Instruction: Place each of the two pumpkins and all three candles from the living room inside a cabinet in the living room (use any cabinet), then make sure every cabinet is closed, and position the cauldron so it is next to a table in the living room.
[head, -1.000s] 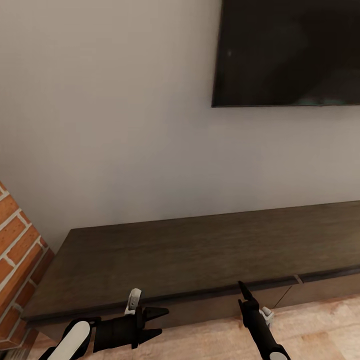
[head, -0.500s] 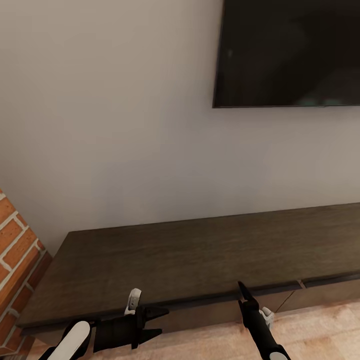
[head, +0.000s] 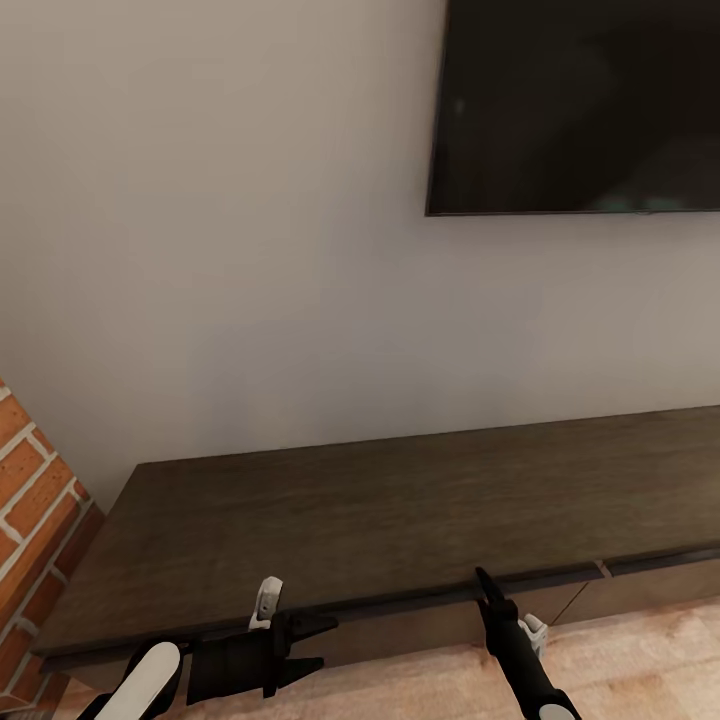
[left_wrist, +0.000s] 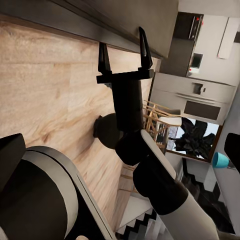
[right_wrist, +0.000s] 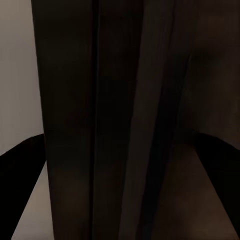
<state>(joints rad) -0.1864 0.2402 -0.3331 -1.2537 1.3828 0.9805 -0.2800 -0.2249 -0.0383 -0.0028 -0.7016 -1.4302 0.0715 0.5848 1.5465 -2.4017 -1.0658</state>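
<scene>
Nothing among the things has moved since half a second ago; against the frame a second back, the whole head view has shifted slightly, so the camera moved, not the furniture. At the far left stands a red brick pillar (head: 35, 520), just beside the left end of the cabinet (head: 400, 510) — a long, low dark-brown unit against the pale wall (head: 220, 220), its drawer fronts flush under the front edge. The left gripper (head: 322, 645) hangs over the wood floor (head: 640, 650) just in front of that front edge, near the left end, its two fingers spread apart and holding nothing. The right gripper (left_wrist: 125, 50) sits further right at the same front edge; the left wrist view shows its fingers apart and empty, tips close to the cabinet's front. Its own camera looks straight at dark wood. Above the cabinet's right part hangs a black television (head: 580, 105).
</scene>
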